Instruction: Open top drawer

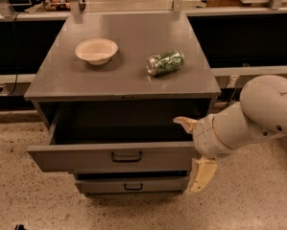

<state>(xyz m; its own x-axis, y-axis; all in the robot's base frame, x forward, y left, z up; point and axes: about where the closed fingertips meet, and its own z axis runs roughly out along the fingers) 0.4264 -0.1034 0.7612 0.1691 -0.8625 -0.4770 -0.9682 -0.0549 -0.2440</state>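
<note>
The grey cabinet's counter (128,78) fills the middle of the scene. Under it the top drawer (76,158) stands pulled well out toward the near side, its deep dark inside open to view, so I judge the task essentially done. The white arm (258,114) reaches in from the right, low enough to meet the drawer front. Its end effector (187,155) sits at the right end of that front with its fingers spread wide. One is at the drawer's top edge and the other hangs below, gripping nothing I can make out. A narrower drawer (100,185) below is barely out. On the counter, a pale bowl (96,50) rests left of a green can (165,63) lying on its side, both clear of the work. The small black handle (126,156) at the drawer's centre is untouched.
</note>
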